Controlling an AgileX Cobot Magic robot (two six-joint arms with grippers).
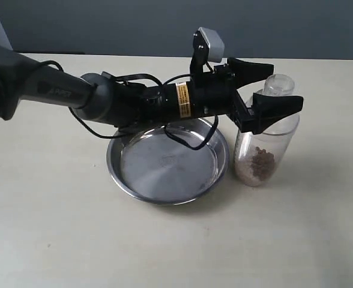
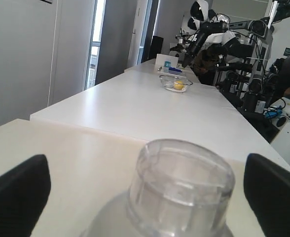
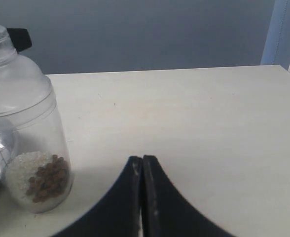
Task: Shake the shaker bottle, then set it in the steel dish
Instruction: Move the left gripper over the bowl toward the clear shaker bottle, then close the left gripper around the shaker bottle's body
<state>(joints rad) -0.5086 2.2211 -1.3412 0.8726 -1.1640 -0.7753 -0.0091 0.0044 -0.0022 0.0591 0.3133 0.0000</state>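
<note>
Currently grains [image 1: 262, 163] in shaker bottle [image 1: 282, 138] beside dish [image 1: 164, 171], left fingers [image 1: 275, 108] spread, right fingers [image 3: 134, 197] clenched

You had a pale beige table [image 1: 56, 240] below and a grey-blue wall [image 1: 104, 24] across the frame's top; a tall window [image 2: 96, 44] lit long white tables [image 2: 135, 103].

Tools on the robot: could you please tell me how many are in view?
2. The left tool sits open astride the bottle; the right tool, shut, shows only in its own wrist view.
</note>
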